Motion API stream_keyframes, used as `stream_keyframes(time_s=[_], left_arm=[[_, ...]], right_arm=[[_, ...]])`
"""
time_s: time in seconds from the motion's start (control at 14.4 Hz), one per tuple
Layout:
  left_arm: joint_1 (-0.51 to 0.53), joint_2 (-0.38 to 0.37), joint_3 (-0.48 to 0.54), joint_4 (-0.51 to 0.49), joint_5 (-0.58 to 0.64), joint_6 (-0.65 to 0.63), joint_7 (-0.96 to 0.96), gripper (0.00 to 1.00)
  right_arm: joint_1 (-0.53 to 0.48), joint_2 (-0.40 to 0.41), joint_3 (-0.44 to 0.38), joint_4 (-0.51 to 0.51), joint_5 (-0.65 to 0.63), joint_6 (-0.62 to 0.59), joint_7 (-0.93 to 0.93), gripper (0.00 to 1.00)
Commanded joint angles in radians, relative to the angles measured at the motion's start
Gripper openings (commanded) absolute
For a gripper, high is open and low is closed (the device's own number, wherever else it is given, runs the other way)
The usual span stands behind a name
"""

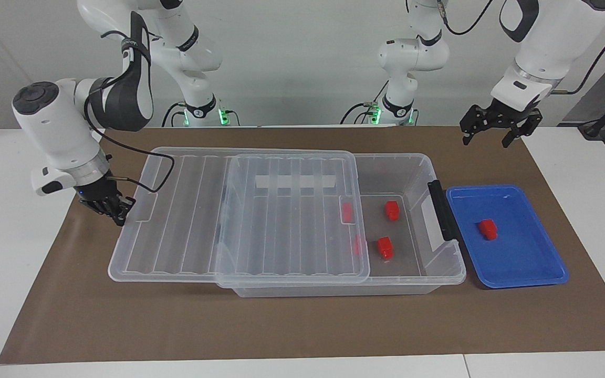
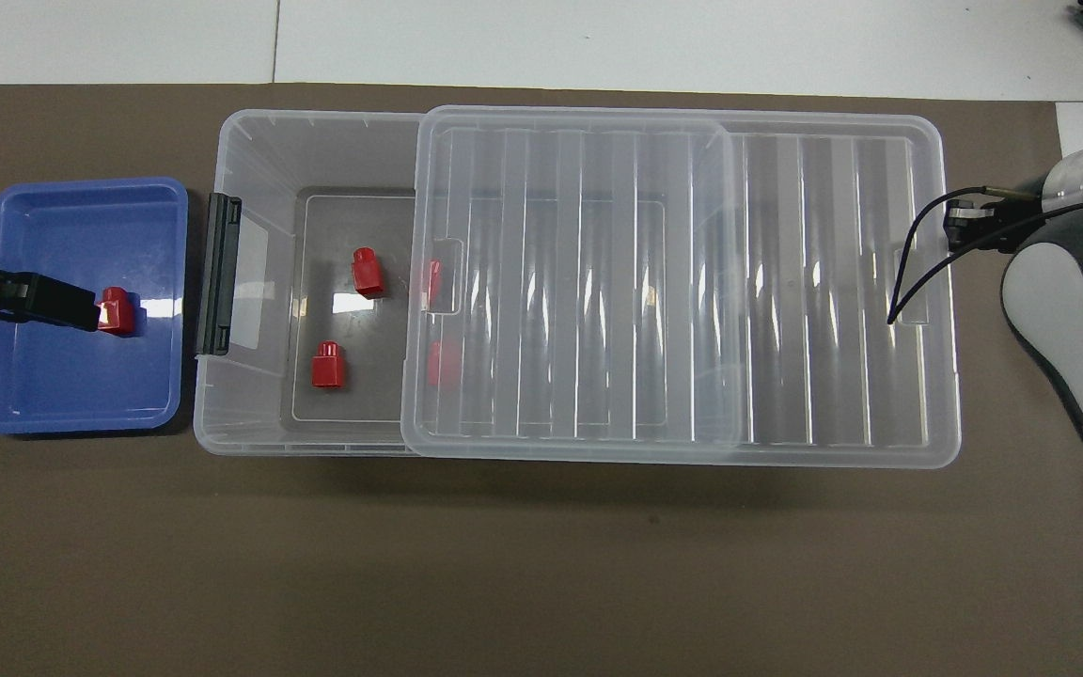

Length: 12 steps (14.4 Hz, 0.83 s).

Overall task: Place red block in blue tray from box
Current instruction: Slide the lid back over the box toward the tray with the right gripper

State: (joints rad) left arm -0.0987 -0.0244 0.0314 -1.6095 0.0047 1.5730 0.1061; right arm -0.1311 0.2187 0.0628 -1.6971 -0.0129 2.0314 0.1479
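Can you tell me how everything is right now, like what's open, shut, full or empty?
Box: partly uncovered, four red blocks inside.
Lid: slid partway off, sticking out toward the right arm's end.
Blue tray: holds one red block.
Left pincer: open, empty, raised in the air.
Right pincer: shut, at the lid's end.
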Motion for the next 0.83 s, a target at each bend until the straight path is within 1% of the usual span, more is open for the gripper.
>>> stream_keyframes(time_s=[0.0, 0.28, 0.42, 0.76], left_arm=[[-0.003, -0.011, 0.005, 0.002, -0.011, -0.010, -0.006, 1.00], [-0.001, -0.011, 0.005, 0.002, -0.011, -0.010, -0.006, 1.00], [-0.001, -0.011, 0.005, 0.002, -0.011, -0.010, -0.006, 1.00], [-0.001, -0.011, 0.005, 0.002, -0.011, -0.010, -0.006, 1.00]], right_arm=[[0.030, 0.002, 0.008, -0.001, 0.019, -0.020, -0.034, 0.00], [0.080, -0.002, 0.008, 0.000, 0.021, -0.055, -0.137, 0.00], [0.102, -0.005, 0.009, -0.001, 0.022, -0.077, -0.139, 0.00], [0.183, -0.009, 0.011, -0.006, 0.036, -0.079, -0.130, 0.00]])
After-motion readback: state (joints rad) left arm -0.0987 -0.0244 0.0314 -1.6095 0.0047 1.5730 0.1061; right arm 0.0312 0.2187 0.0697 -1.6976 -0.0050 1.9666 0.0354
